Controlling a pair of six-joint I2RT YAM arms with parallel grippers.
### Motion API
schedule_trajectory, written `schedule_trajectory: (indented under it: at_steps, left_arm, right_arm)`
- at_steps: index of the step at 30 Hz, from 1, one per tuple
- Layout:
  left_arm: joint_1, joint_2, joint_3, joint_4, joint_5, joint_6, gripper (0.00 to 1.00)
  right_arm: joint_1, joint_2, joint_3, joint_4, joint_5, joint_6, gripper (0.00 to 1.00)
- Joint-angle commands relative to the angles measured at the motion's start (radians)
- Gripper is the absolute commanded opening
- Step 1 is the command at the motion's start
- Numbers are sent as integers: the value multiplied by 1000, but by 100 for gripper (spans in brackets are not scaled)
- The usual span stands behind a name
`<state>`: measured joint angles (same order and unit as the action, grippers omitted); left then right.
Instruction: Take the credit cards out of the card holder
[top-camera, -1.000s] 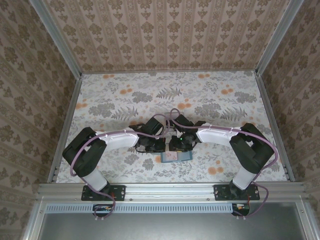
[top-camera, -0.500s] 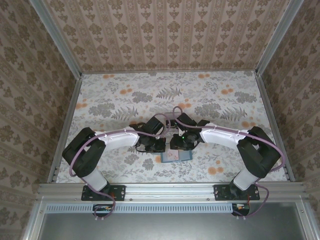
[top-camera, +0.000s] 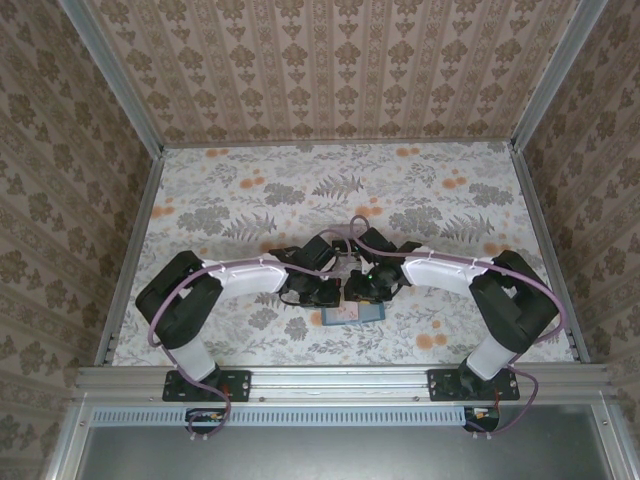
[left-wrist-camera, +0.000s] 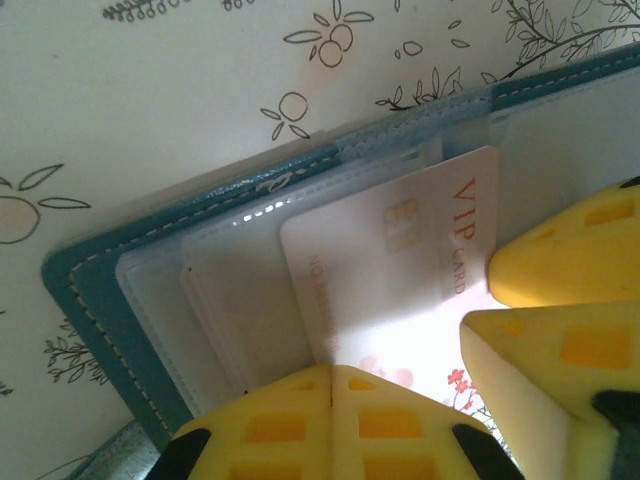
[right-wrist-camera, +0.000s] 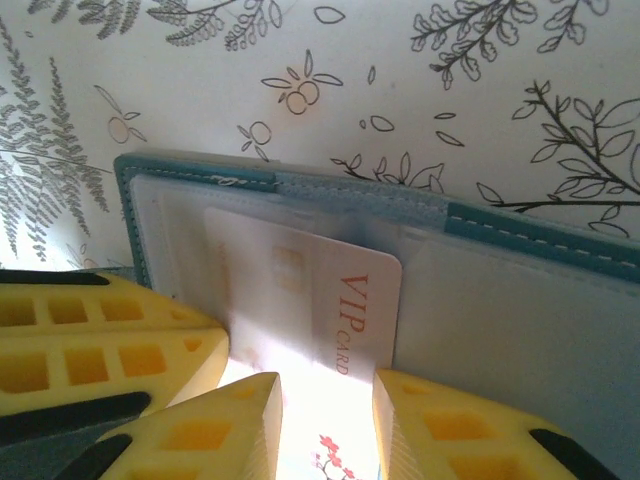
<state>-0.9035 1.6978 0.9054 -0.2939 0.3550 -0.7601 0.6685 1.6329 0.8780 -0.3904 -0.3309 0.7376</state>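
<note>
**Top external, then the wrists: VIP card lying in the open holder**

Top external: both arms meet mid-desk. The left claw and right claw sit just beside each other over the open card holder, near the front edge.

Left wrist: the left claw's fingers are pressed together, tips at the credit card edge. The card is marked VIP and lies partly under a clear sleeve.

Right wrist: the right claw is narrowly parted, its tips at the card's near end, card face showing between them.
</note>
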Motion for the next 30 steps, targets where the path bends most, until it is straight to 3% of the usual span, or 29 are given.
schedule_trajectory:
  at_steps: [1, 25, 30]
  left_arm:
    - [-6, 37, 2, -50, -31, 8, 2]
    - [-6, 36, 2, -100, -53, 16, 2]
    - [-5, 36, 2, -101, -50, 16, 2]
  right_arm:
    - [-7, 18, -19, 12, -29, 9, 30]
    - [-25, -47, -69, 35, -30, 21, 32]
    - [-37, -30, -106, 131, -104, 51, 28]
